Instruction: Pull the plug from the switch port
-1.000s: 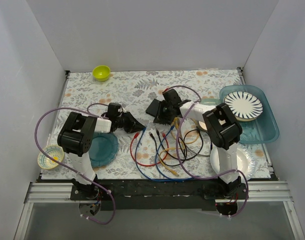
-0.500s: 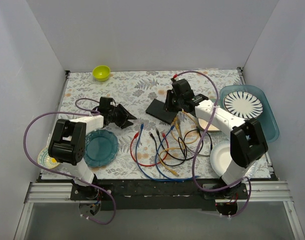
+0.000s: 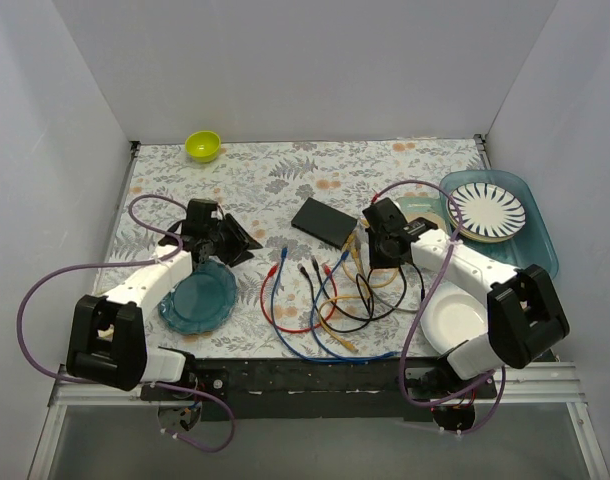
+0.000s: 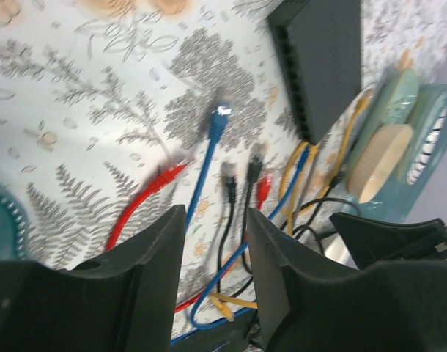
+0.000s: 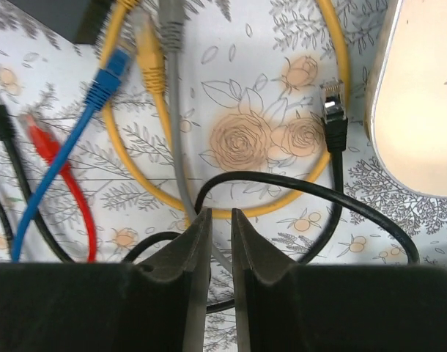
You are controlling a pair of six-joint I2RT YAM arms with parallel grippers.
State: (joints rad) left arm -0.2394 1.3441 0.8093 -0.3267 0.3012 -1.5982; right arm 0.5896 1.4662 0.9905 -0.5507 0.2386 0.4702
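The switch (image 3: 325, 220) is a flat black box lying bare on the flowered table, with no gripper on it. In the left wrist view the switch (image 4: 322, 66) shows its socket row along one edge; the sockets I can see look empty. Loose plugs lie below it: blue (image 4: 220, 117), red (image 4: 172, 172) and black (image 4: 231, 180). Yellow cables (image 4: 300, 158) run up to its near corner. My left gripper (image 3: 235, 240) is open and empty, left of the cables. My right gripper (image 3: 385, 245) is slightly open, empty, just over a grey cable (image 5: 176, 110) and a black cable (image 5: 297, 183).
A yellow-green bowl (image 3: 203, 145) sits at the back left. A teal plate (image 3: 198, 297) lies under the left arm. A teal tray (image 3: 530, 255) at the right holds a striped plate (image 3: 485, 208). A white plate (image 3: 455, 318) is at the front right.
Both arms have lifted. The right gripper has left the switch and moved to the near right over the cables. The left gripper has moved left.
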